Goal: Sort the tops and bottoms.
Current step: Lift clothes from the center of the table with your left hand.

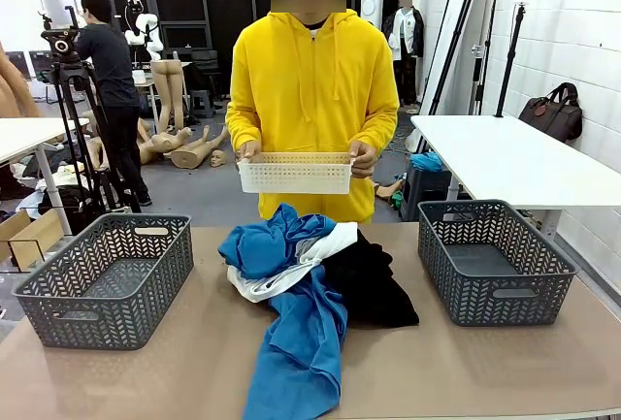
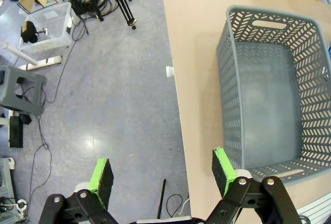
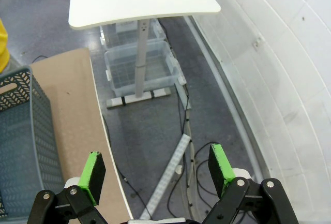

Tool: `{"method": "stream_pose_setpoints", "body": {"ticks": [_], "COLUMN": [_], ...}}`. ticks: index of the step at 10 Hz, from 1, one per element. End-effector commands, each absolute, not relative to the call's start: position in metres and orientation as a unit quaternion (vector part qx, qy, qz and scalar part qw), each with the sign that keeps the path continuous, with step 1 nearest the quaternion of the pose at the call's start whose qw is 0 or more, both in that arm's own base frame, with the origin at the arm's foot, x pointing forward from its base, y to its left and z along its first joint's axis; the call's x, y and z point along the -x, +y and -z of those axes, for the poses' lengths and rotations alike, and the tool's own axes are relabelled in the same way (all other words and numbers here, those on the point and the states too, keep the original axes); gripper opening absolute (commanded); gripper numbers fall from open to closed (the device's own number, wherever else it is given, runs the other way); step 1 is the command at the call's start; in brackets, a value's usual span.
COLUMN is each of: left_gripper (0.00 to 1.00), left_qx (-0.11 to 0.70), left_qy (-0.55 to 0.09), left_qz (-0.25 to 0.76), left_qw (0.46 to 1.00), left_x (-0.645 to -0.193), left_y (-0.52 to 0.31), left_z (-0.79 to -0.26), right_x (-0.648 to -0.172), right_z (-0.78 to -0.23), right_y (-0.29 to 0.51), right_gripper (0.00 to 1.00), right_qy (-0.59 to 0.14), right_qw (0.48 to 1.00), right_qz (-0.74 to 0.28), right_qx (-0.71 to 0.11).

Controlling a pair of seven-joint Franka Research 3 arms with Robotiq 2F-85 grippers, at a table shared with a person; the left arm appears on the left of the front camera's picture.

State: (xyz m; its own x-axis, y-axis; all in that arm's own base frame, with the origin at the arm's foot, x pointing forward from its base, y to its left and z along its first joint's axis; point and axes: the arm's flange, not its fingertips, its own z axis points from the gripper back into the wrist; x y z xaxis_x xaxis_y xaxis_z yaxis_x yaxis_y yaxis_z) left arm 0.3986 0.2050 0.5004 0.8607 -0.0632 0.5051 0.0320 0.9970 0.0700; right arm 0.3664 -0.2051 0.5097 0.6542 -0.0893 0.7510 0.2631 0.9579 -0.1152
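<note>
Tops (image 1: 296, 342), blue & white, heaped w/ black bottoms (image 1: 374, 289).

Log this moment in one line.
left gripper open | right gripper open | tops, bottoms heaped between grey baskets | person holds white basket

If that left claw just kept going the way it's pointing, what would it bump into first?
Probably the table edge: the left gripper points down with one finger over it, beside the basket, the other over bare floor. Depth is hard to judge.
</note>
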Motion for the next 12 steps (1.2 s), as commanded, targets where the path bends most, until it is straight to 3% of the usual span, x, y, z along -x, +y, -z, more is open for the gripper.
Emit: {"method": "stream_pose_setpoints", "body": {"ticks": [1, 12], "left_gripper": [1.00, 1.00], "left_qx": [-0.037, -0.037], "left_qy": [-0.259, -0.259], "left_qz": [0.028, 0.028], "left_qw": [0.965, 0.965], "left_x": [-0.3978, -0.3978], "left_y": [0.2087, 0.2087], "left_z": [-0.4999, -0.4999], "right_x": [-0.3652, -0.3652], "right_z": [-0.5097, -0.5097], "right_y": [-0.2057, -0.2057], "right_gripper": [1.00, 1.00], "right_qy": [-0.400, -0.400], "right_qw": [0.905, 0.905], "right_qz": [0.093, 0.093], "right_qx": [0.110, 0.110]}}
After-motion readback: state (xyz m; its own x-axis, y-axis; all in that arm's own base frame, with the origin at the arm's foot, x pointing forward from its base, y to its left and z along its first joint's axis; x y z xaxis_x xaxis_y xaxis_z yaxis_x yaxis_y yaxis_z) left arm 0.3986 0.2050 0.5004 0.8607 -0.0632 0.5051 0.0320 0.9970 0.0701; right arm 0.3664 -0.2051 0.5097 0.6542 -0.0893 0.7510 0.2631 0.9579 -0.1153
